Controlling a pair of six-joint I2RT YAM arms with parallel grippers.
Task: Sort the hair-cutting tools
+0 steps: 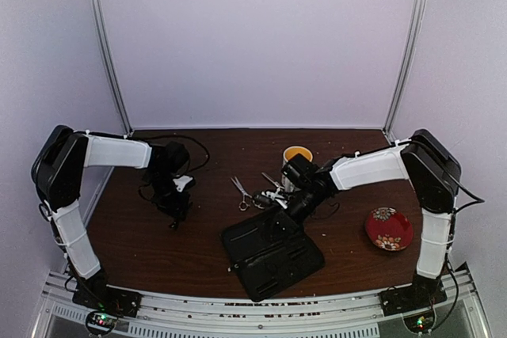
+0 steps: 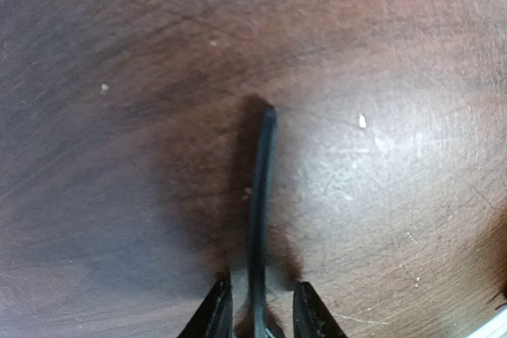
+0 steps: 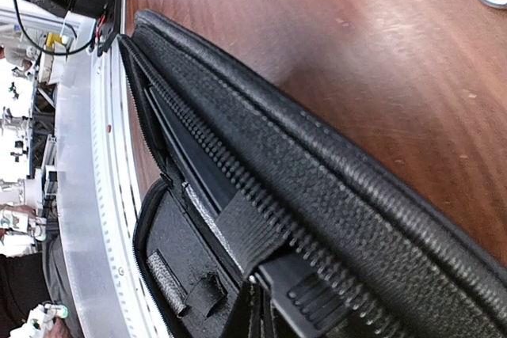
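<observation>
Sorting of hair-cutting tools, grasping step. Left gripper (image 2: 261, 320), at 9 o'clock from the centre of the counter (image 1: 206, 156) in the top view, is closing around a thin black clip (image 2: 261, 195). In the left wrist view the clip runs out between the fingers (image 2: 215, 313) toward 12 o'clock, with its far tip at or just above the wood and a shadow beside it.

Open black case (image 1: 269, 252) lies at 6 o'clock, near the front edge. Right gripper (image 1: 293, 205) sits at the case's 12 o'clock rim. Its wrist view is filled by the zip and padded wall of the case, and its jaws are shut, though whether they are pinching the rim cannot be told.

One pair of scissors (image 1: 240, 193) lies loose on the wood between the two grippers. A second pair of scissors (image 1: 274, 186) lies just beside the right gripper, at its 10 o'clock. The other clip cannot be picked out. Mug (image 1: 297, 153) stands at 12 o'clock of the right gripper; red plate (image 1: 388, 229) lies well apart, at 4 o'clock on the counter.

Judged stage: early, with no tool yet in hand and both scissors still loose. Next move likely calls for gripping the clip, carrying it toward 4 o'clock to the case, lining its length up with a holding loop, and lowering it without catching the raised rim.
</observation>
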